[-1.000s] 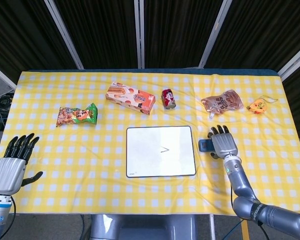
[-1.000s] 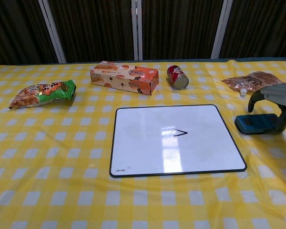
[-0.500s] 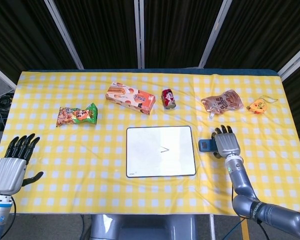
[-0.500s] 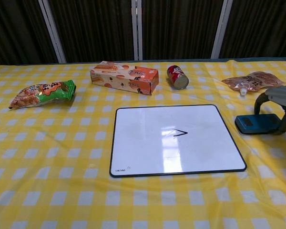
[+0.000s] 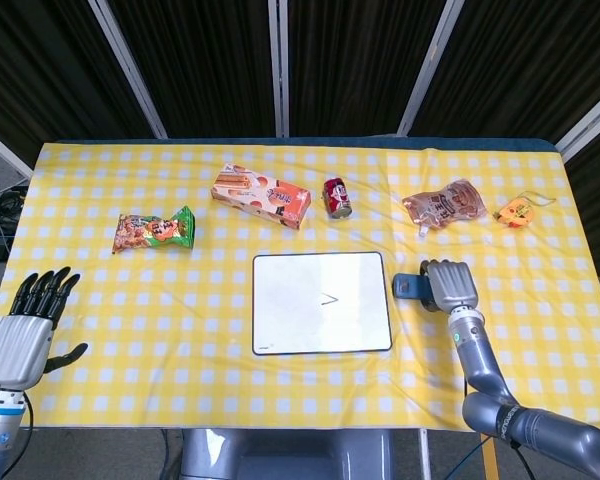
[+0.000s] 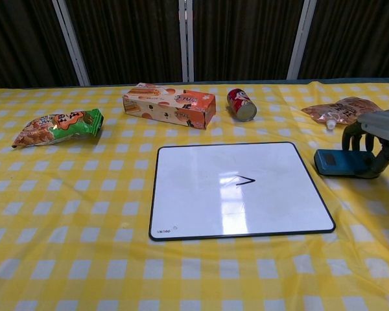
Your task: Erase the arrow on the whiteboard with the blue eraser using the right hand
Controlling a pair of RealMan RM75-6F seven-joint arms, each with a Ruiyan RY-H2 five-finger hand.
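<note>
Blue eraser (image 6: 339, 162) slid boardward | right hand (image 6: 375, 139) grips it | checked tablecloth (image 6: 71, 214)

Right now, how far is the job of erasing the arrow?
Done: the right hand has reached the eraser, which lies beside the whiteboard, and its fingers curl around it. In hand: the grasp; the eraser seems to be on the cloth, not lifted. Left: carry it over the board and wipe, because the arrow is untouched. The left hand is open, away from the board.
</note>
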